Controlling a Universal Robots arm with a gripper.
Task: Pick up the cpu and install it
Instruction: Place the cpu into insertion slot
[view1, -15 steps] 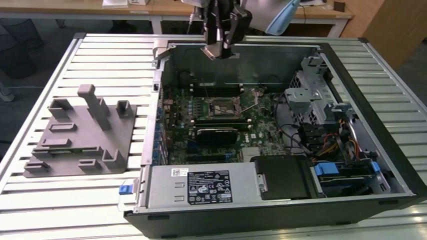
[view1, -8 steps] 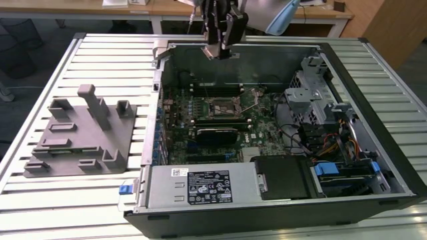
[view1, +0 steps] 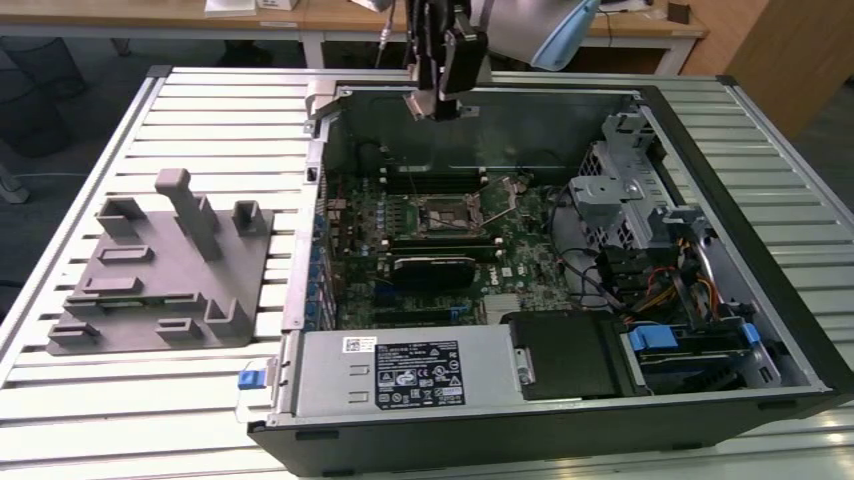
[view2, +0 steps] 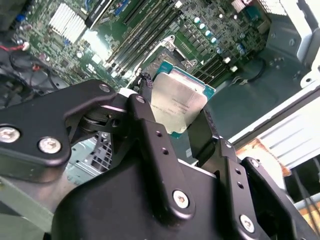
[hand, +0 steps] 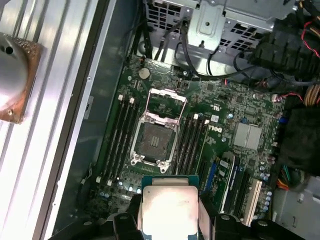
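Note:
My gripper (view1: 445, 98) hangs above the far wall of the open computer case (view1: 747, 230), shut on the cpu (view1: 437, 103). In both wrist views the cpu (view2: 177, 102) (hand: 167, 206) is a flat square chip with a silvery top and teal-green rim, clamped between the black fingers (view2: 145, 117). Below it on the green motherboard (hand: 220, 125) lies the socket (hand: 152, 137), its metal frame flipped open and the square bed bare. In the exterior view the socket (view1: 447, 213) sits mid-board, nearer the camera than the gripper. The cpu is well above the board, touching nothing but the fingers.
A grey plastic tray (view1: 154, 270) with upright blocks rests on the slatted table (view1: 214, 100) at the exterior view's left. Memory slots (hand: 122, 135) flank the socket. A drive cage (view1: 627, 190), cables (view1: 654, 290) and a power supply (view1: 400, 375) crowd the case. A copper-based cooler (hand: 12, 75) lies outside.

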